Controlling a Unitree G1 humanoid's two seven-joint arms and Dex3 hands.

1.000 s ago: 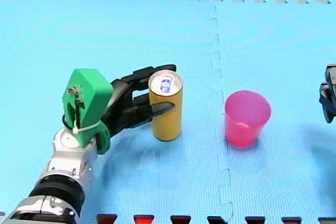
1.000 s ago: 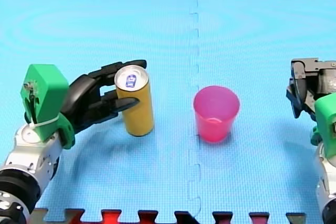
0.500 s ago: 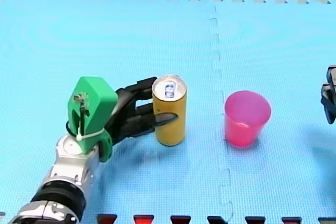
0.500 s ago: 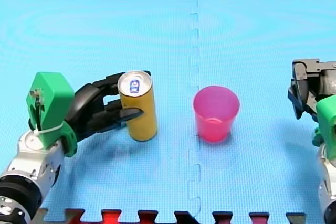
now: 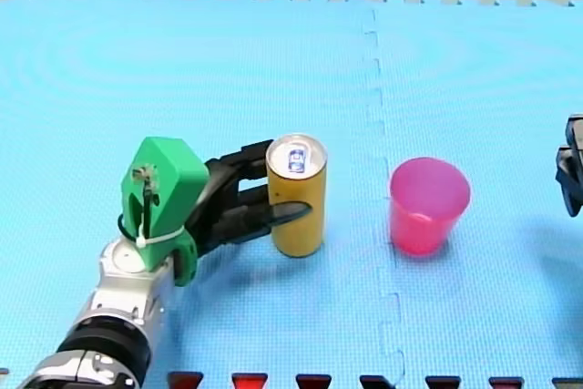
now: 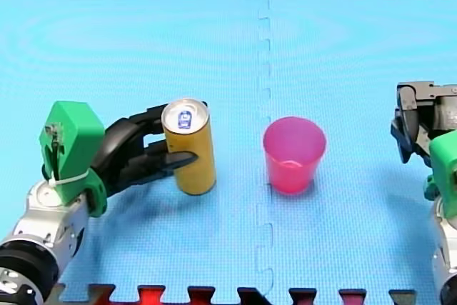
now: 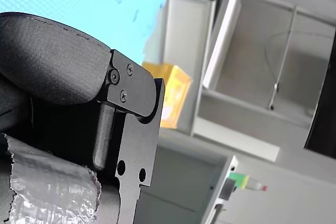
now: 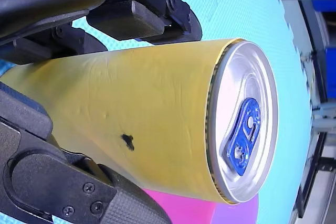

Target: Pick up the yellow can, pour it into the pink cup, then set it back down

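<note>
Snugly curling left hand [image 5: 225,211] around mid-body of likely slick, thin-walled yellow can [image 5: 299,207] near pink cup [image 5: 428,207], right hand [image 6: 414,123] at mat's [image 5: 228,61] right edge.

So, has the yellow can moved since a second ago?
Yes. The yellow can, gripped by the left hand, shifted slightly toward the pink cup and mat seam. The right hand is at the far right.

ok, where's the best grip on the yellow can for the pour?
Mid-body of the yellow can, from its side away from the pink cup, as the left hand wraps it: upright cylinder, and that leaves the top clear. Right hand holds nothing, right of the cup.
</note>
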